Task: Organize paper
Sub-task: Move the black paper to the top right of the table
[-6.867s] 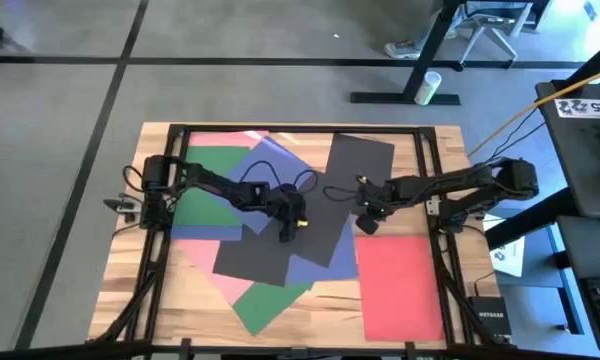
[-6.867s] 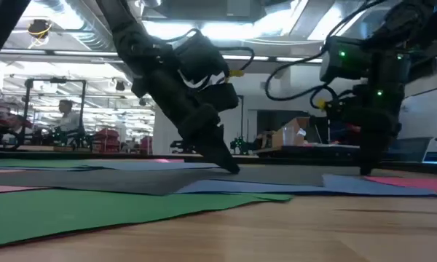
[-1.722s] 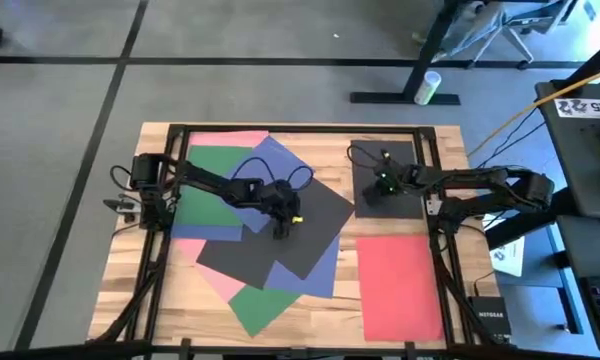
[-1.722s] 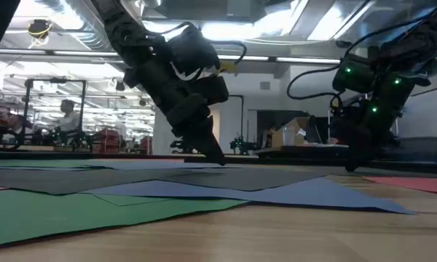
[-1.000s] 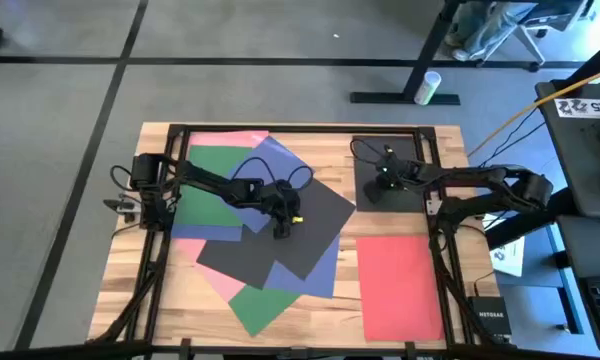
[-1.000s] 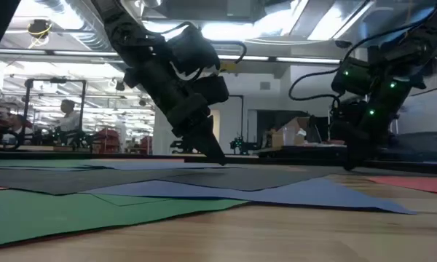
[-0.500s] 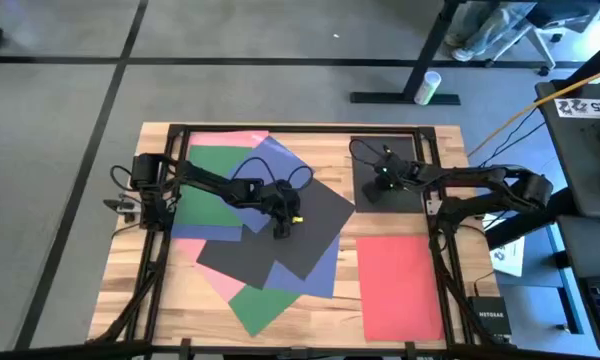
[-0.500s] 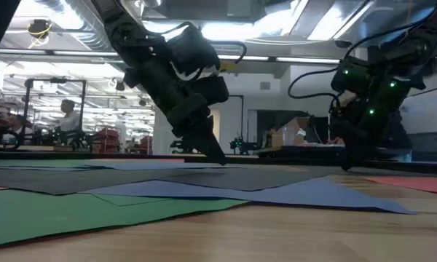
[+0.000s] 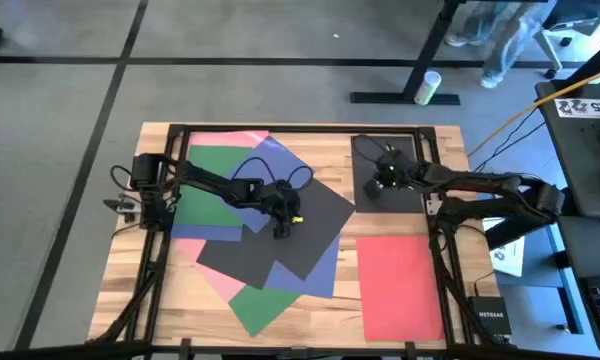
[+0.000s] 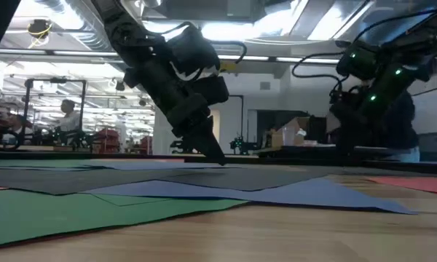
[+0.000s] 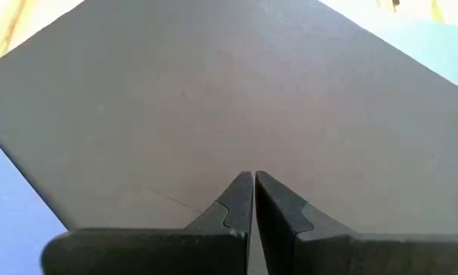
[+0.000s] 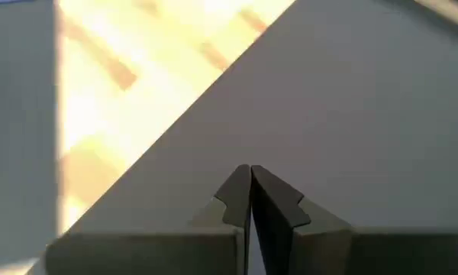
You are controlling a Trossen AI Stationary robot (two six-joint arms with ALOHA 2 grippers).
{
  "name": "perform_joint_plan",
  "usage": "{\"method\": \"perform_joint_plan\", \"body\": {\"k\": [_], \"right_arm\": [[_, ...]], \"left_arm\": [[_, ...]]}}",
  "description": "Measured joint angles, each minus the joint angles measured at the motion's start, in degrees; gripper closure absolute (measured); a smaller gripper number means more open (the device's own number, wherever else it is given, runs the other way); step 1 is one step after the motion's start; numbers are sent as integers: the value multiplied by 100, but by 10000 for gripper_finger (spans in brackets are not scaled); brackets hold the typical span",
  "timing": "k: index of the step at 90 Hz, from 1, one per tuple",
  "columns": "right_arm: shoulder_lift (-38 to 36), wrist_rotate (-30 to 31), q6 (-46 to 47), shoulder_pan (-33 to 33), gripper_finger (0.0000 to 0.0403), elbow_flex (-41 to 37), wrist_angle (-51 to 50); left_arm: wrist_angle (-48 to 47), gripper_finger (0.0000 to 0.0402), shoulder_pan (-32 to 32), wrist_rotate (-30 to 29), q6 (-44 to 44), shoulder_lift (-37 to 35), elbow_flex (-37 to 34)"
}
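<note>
From above, the left gripper [image 9: 282, 231] is being pressed, fingers closed, onto the black sheet [image 9: 310, 222] topping the central pile. In the right wrist view, the right gripper [image 12: 250, 200], closed, is being rested on the separate black sheet [image 12: 366, 114].

Pink sheet [image 9: 235, 138] mostly buried under green sheet [image 9: 212, 190] and blue sheet [image 9: 270, 165]. Right pincer [image 9: 373, 190] tips hidden under its own arm in high view. Person [image 10: 67, 116] behind the counter in low view too small to make out.
</note>
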Motion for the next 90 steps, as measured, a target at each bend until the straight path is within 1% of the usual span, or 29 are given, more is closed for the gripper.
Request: {"method": "perform_joint_plan", "body": {"k": [11,22,33,54,63,90], "right_arm": [[-196,67,605,426,403,0,-899],[-187,126,1124,664,403,0,-1328],[12,165,1332,699,403,0,-1345],[524,316,1354,701,403,35,-1242],[560,401,1349,701,403,30,-1207],[565,406,1081,699,403,19,-1236]], "left_arm": [[129,402,-2,-2,-109,0,-123],[262,402,0,-2,-228,0,-225],[299,402,-2,-1,-248,0,-227],[282,402,-2,0,-246,0,-227],[286,402,-1,0,-247,0,-227],[285,402,-2,0,-246,0,-227]]}}
